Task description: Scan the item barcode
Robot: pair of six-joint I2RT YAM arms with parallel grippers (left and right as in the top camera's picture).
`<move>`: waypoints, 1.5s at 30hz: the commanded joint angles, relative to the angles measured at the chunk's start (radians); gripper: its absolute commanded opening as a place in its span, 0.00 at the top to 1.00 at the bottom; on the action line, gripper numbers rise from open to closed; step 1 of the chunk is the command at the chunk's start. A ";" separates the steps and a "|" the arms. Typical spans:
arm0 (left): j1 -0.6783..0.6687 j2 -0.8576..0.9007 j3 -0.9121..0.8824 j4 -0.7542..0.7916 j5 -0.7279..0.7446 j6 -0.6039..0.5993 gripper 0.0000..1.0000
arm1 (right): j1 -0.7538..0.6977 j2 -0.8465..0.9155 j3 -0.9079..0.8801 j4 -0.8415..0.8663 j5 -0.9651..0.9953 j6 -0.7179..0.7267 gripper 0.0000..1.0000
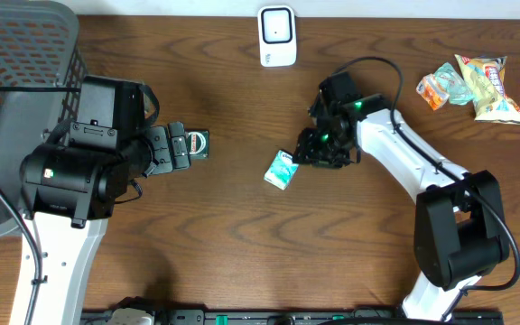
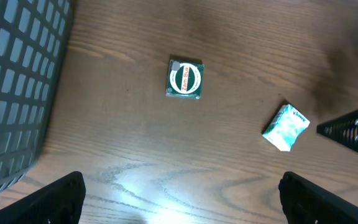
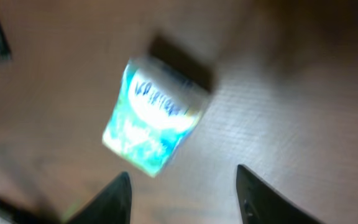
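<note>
Right gripper [image 3: 182, 186], spread and empty: packet [image 3: 153, 118] just ahead, slightly left, long axis slanting forward; left gripper [image 2: 180, 186], also spread, lies farther.

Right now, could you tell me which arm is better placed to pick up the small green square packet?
Left. The left arm has its open jaws still well above the small green square packet, which lies ahead in its wrist view; the right arm is by the teal-and-white pack.

Packet [image 1: 281, 170] central, scanner [image 1: 277, 36] behind it, basket [image 1: 25, 54] left
</note>
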 commanded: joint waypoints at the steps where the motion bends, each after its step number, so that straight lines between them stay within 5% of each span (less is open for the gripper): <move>1: -0.002 -0.002 0.011 0.000 -0.009 0.002 0.02 | 0.038 0.003 -0.011 -0.009 -0.075 -0.031 0.50; 3: -0.002 -0.002 0.011 0.000 -0.009 0.002 0.02 | 0.058 0.003 -0.019 -0.001 -0.063 -0.002 0.48; 5: -0.002 -0.002 0.011 0.000 -0.009 0.002 0.02 | 0.070 0.003 -0.021 0.008 -0.028 0.056 0.35; 6: -0.002 -0.002 0.011 0.000 -0.009 0.002 0.02 | 0.071 0.003 -0.021 0.015 -0.011 0.077 0.15; 9: -0.002 -0.002 0.011 0.000 -0.009 0.002 0.02 | 0.068 0.003 -0.021 0.029 0.013 0.085 0.08; 18: -0.002 -0.002 0.011 0.000 -0.009 0.002 0.02 | 0.055 0.003 -0.074 0.129 0.002 0.153 0.10; 27: -0.002 -0.002 0.011 0.000 -0.009 0.002 0.02 | 0.032 0.003 -0.195 0.328 -0.125 0.209 0.25; 36: -0.002 -0.002 0.011 0.000 -0.009 0.002 0.03 | 0.059 0.003 -0.237 0.411 -0.040 0.283 0.23; 45: -0.002 -0.002 0.011 0.000 -0.009 0.002 0.03 | 0.063 0.003 -0.288 0.486 -0.033 0.302 0.33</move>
